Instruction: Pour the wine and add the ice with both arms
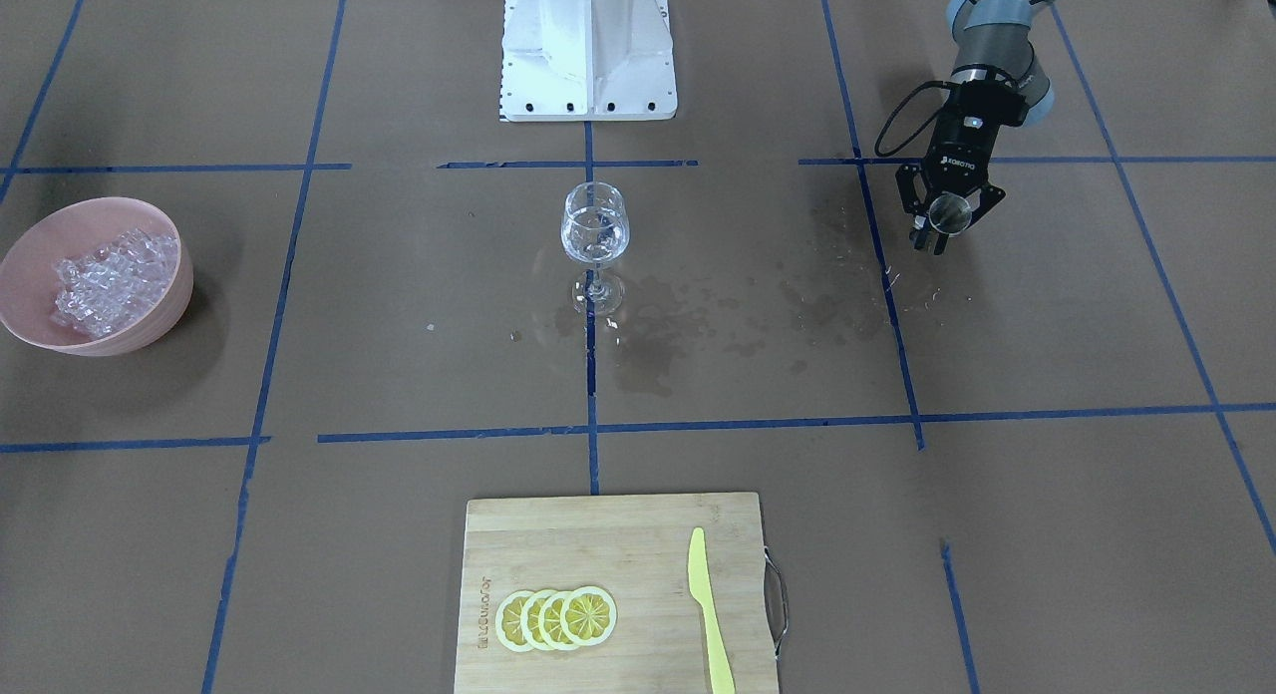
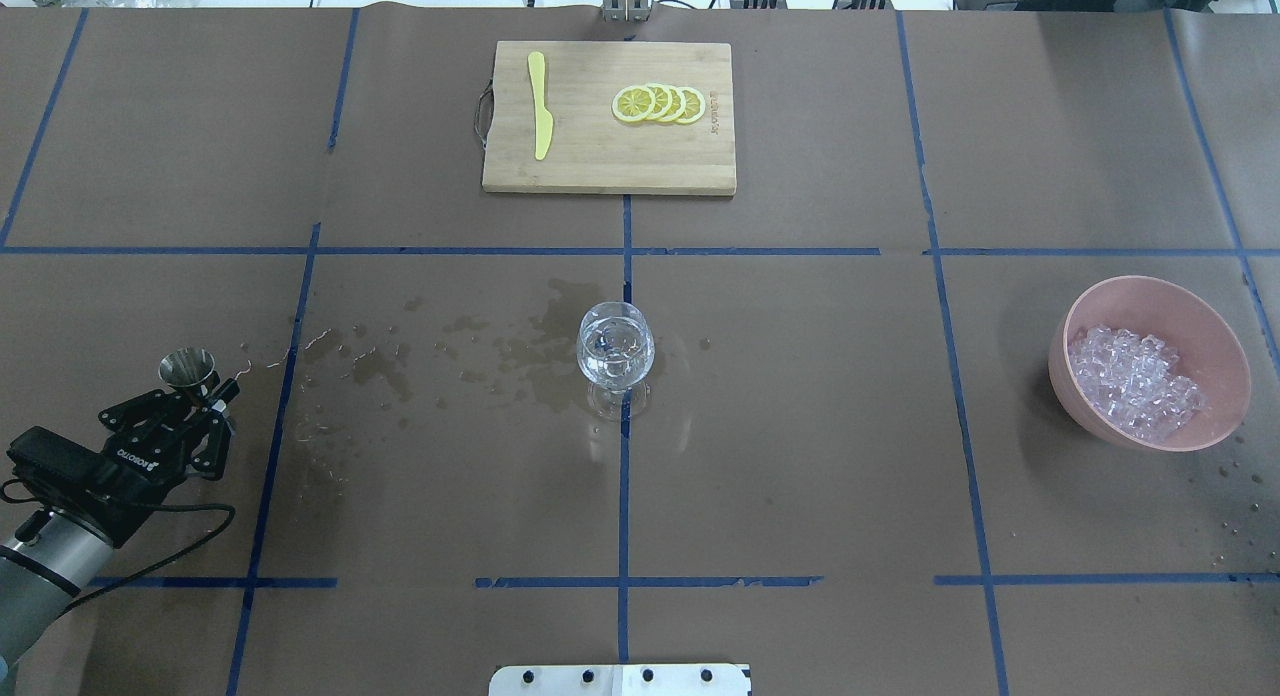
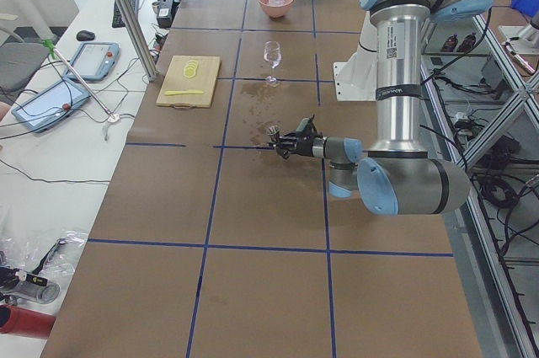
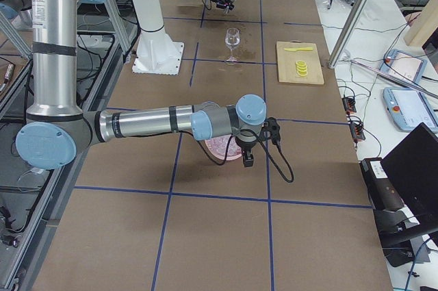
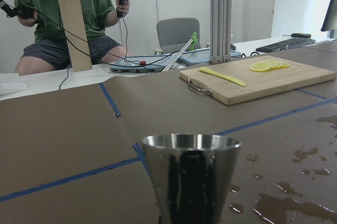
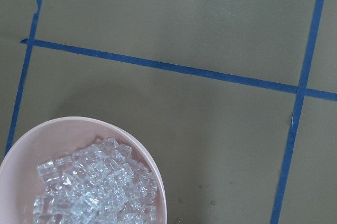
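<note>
Overhead exterior, left gripper (image 2: 203, 391): I see fingers clamped on shiny steel cone-shaped measuring cup (image 2: 188, 364).
Exterior right, right gripper (image 4: 248, 161): by round pink bowl (image 2: 1058, 361) of clear ice cubes (image 2: 1135, 384); finger state I cannot tell.

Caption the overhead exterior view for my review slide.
Left gripper holds a steel jigger near spilled liquid; wine glass stands mid-table; ice sits in a pink bowl.

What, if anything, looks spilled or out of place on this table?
Dark wet splashes stain the brown paper table cover between the clear stemmed glass and the left gripper, which holds a steel measuring cup. Liquid apparently missed the glass. A few droplets dot the paper by the pink bowl.
</note>
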Action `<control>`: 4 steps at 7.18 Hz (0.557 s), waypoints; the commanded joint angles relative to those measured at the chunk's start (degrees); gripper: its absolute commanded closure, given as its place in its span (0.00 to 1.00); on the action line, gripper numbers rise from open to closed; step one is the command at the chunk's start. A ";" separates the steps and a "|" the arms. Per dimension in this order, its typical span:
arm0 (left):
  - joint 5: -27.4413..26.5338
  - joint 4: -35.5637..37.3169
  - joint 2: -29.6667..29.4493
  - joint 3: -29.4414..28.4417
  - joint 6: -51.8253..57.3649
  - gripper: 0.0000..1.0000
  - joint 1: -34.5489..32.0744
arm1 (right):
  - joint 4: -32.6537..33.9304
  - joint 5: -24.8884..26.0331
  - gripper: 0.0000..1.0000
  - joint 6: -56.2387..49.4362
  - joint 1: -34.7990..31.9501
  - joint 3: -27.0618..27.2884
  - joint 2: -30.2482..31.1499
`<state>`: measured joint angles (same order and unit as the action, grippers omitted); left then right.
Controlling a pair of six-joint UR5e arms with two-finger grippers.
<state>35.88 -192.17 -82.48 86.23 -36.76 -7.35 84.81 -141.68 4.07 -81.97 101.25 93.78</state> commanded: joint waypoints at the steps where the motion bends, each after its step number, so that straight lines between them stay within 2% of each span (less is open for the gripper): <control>1: -0.72 -0.22 0.04 0.17 0.02 1.00 0.05 | 0.00 0.00 0.00 0.06 -0.03 0.00 0.00; 4: -1.08 -0.66 0.30 0.00 0.37 0.98 -0.03 | 0.00 0.00 0.00 0.06 -0.03 0.00 0.00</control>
<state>34.92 -192.77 -82.31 86.28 -36.62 -7.34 84.81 -141.68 4.13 -82.00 101.27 93.78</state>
